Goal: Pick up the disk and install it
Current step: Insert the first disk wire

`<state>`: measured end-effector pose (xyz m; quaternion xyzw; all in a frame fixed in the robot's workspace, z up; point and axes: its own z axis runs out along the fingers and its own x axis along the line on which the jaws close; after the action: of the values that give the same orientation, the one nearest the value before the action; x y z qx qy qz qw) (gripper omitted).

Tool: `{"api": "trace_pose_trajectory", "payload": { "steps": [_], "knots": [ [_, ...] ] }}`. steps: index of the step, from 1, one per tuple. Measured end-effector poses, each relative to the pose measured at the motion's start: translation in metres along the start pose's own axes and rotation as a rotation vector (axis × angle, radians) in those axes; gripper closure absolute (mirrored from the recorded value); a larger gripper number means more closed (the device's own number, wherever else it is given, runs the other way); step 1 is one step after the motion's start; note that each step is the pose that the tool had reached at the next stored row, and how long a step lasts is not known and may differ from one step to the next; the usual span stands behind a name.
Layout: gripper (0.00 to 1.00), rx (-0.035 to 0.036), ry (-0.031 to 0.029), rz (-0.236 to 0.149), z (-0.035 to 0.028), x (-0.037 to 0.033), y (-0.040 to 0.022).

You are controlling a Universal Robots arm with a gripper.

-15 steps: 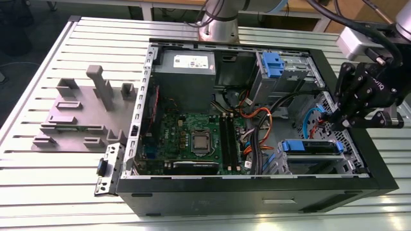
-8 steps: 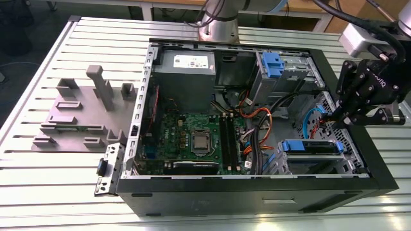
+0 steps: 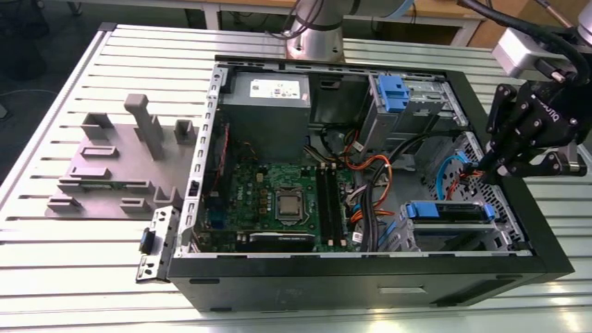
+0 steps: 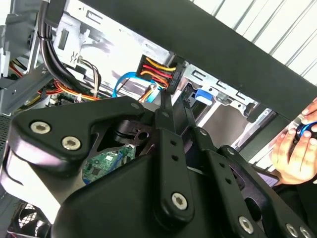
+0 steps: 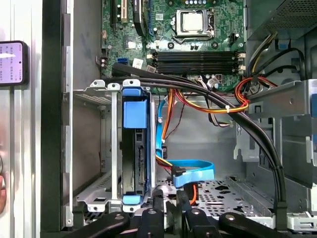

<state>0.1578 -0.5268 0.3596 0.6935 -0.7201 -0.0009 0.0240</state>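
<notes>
Gripper (image 3: pixel 484 173) at the rim of the open computer case (image 3: pixel 370 284), fingers drawn narrow, almost together, with nothing between them. The disk (image 5: pixel 134 148), edged by its blue bracket, stands on edge in a drive bay (image 5: pixel 94 94) just ahead of the fingertips and slightly aside. A blue cable (image 5: pixel 195 168) lies directly in front of them.

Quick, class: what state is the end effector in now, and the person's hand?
End effector: slightly open.
Person's hand: curled around a small blue thing.
</notes>
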Motion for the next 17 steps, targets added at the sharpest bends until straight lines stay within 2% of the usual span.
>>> {"api": "trace_pose_trajectory", "payload": {
  "steps": [2,4,11,13,15,17],
  "knots": [
    [0.75,-0.0065,0.0002,0.0,-0.0001,-0.0006,-0.0031],
    [0.75,-0.0163,0.0007,-0.001,-0.0003,-0.001,-0.0068],
    [0.75,-0.0732,0.0027,-0.002,-0.0004,-0.0019,-0.0229],
    [0.75,-0.0876,0.0035,-0.003,0.0,-0.0022,-0.0264],
    [0.75,-0.0976,0.0035,-0.003,0.0014,-0.0024,-0.0285],
    [0.75,-0.1044,0.0041,-0.004,0.0036,-0.0025,-0.0297]
  ]
}}
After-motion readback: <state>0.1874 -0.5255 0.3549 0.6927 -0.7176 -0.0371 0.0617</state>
